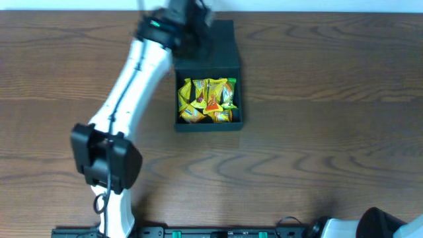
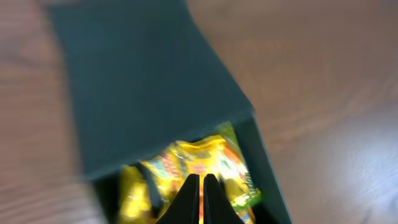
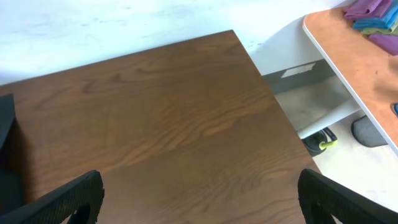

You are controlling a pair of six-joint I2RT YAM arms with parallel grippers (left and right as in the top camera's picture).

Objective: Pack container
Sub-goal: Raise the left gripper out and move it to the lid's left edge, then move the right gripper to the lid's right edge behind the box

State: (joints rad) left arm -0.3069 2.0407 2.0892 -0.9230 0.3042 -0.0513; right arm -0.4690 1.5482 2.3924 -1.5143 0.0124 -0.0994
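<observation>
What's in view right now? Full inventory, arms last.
container: one, dark teal-black, mid-table, flap lid open at its far side
candy packets: several, exact count unclear, yellow, inside the container
table: one, dark brown wood, under the container
side table: one, orange top, beyond the main table's edge, seen only in the right wrist view
cloths: a few, purple and blue, on the side table
left gripper: one, black, shut, close by the flap lid
right gripper: one, black, open, over bare table away from the container
</observation>
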